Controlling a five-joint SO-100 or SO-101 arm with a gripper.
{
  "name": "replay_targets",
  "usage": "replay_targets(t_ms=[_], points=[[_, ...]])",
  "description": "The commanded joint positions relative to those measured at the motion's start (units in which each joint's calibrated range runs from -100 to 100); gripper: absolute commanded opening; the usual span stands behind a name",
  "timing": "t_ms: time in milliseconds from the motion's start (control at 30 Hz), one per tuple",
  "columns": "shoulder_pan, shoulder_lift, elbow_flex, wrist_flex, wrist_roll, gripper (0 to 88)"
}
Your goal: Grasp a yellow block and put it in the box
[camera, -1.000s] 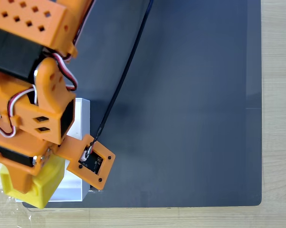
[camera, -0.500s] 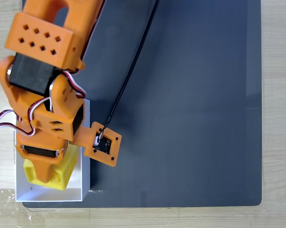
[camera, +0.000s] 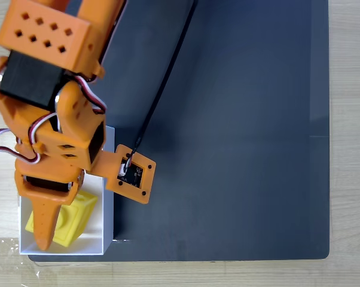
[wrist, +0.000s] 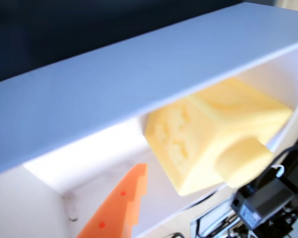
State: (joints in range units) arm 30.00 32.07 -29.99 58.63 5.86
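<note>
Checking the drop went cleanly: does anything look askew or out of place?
Only one thing: the yellow block lies inside the box turned at an angle to its walls, not square. In the wrist view its stud points sideways. The hand looks open beside it. Nothing spilled or damaged.

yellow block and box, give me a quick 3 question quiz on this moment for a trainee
1. True or false: in the fixed view the yellow block lies inside the white box.
2. Multiple choice: what does the box stand beside in the fixed view? A) dark mat's left edge B) dark mat's right edge C) the middle of the mat
3. Fill in: in the wrist view the block's round ____ points sideways.

Key
1. True. The claw is open, with one orange finger beside the block.
2. A, by the dark mat.
3. Stud.
</note>
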Motion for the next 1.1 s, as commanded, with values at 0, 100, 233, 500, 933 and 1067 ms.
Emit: replay_targets(t_ms=[0, 100, 233, 500, 933, 1067], points=[[-1.89, -8.09, -0.63, -0.43, -0.25, 42.8], [-3.32, -14.27, -0.63, -0.26, -3.19, 37.8], [-4.67, -23.85, 0.37, 2.45, -9.22, 18.1], [-8.12, -48.34, 21.08, 11.26, -11.58, 2.0], [-18.64, -96.65, 81.23, 12.57, -6.34, 1.9], [-19.99, -113.51, 99.33, 12.66, -2.82, 1.9]])
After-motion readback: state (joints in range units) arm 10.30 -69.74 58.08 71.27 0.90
